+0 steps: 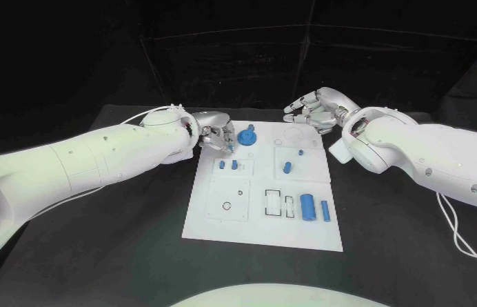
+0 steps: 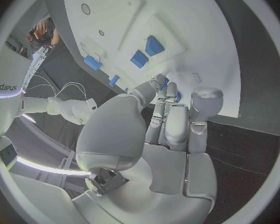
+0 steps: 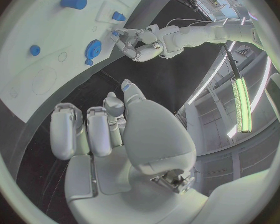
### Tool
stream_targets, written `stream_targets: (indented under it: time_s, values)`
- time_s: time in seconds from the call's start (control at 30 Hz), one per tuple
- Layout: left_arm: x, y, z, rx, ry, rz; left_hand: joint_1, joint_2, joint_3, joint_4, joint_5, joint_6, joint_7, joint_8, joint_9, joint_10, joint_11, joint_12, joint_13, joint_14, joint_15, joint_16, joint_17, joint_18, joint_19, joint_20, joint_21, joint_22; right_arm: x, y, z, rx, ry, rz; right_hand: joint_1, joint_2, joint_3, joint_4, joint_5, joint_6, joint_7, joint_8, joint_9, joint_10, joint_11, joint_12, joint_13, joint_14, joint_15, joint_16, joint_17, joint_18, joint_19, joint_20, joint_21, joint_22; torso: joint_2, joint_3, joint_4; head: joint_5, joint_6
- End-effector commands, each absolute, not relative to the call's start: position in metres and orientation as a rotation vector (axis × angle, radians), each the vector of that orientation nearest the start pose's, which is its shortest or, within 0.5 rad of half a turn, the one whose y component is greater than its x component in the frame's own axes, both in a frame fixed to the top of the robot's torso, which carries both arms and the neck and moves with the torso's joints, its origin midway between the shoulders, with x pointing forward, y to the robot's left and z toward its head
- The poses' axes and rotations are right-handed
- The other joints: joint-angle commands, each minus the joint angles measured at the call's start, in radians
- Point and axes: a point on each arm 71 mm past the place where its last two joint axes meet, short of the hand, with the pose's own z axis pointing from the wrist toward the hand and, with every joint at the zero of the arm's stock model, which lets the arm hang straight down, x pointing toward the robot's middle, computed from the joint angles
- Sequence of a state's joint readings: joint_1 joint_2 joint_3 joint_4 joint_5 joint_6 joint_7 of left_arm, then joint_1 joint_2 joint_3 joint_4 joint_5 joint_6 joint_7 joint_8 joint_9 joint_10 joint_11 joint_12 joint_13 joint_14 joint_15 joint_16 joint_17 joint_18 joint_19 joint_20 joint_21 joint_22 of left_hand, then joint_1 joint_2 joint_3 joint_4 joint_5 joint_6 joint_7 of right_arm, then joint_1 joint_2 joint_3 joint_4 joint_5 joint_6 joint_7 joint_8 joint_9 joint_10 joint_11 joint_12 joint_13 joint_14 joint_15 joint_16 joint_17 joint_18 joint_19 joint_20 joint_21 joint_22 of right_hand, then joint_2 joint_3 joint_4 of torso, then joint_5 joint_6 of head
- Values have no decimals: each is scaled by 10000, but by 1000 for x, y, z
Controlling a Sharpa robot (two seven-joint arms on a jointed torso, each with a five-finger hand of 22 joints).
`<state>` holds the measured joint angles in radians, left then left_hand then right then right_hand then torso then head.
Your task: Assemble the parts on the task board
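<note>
Blue gear-like part (image 1: 247,138) sits on the task board (image 1: 260,232) at its far left corner, just beside the left hand (image 1: 211,134); contact unclear, fingertips hidden. Right hand (image 1: 316,112) hovers past the far edge, fingers loosely curled, holding nothing.

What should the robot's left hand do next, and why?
Probably open its fingers to release a small blue part. The left hand is at the far left corner of the task board, fingertips beside the blue gear and likely holding that part. The right hand waits off the board's far edge.
</note>
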<state>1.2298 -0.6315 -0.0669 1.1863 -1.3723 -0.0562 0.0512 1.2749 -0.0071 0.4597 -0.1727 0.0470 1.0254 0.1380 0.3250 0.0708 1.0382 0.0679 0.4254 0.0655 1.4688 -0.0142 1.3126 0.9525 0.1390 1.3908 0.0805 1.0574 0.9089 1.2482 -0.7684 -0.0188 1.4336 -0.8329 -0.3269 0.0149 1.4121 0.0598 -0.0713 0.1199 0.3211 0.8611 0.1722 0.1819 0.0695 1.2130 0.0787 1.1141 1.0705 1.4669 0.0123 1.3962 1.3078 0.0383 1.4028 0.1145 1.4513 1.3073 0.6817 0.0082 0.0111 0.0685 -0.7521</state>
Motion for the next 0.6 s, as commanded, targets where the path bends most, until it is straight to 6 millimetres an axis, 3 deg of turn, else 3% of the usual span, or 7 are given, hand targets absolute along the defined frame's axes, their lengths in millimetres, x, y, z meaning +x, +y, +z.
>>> stream_targets:
  time_s: [0.03,0.6]
  values:
    - [536,180,-214,2416,19204,-6911,28,-97,2,-18,65,55,-27,20,21,69,-3,-38,2,10,-45,-55,-25,-95,86,8,58,8,515,-190,-160,3792,16844,10205,14,105,-20,43,57,-37,-8,19,-12,-47,23,-16,8,477,-86,-36,249,199,-70,-2,-43,147,4,-5,-1,20,-3]
    - [536,176,-220,2388,19291,-6930,28,-101,3,-20,66,61,-26,16,21,77,-4,-44,3,7,-45,-59,-38,-94,84,8,57,8,515,-189,-160,3771,16858,10231,14,105,-20,43,57,-37,-8,19,-12,-47,23,-16,8,477,-86,-36,249,199,-70,-2,-43,147,4,-2,-3,14,-19]
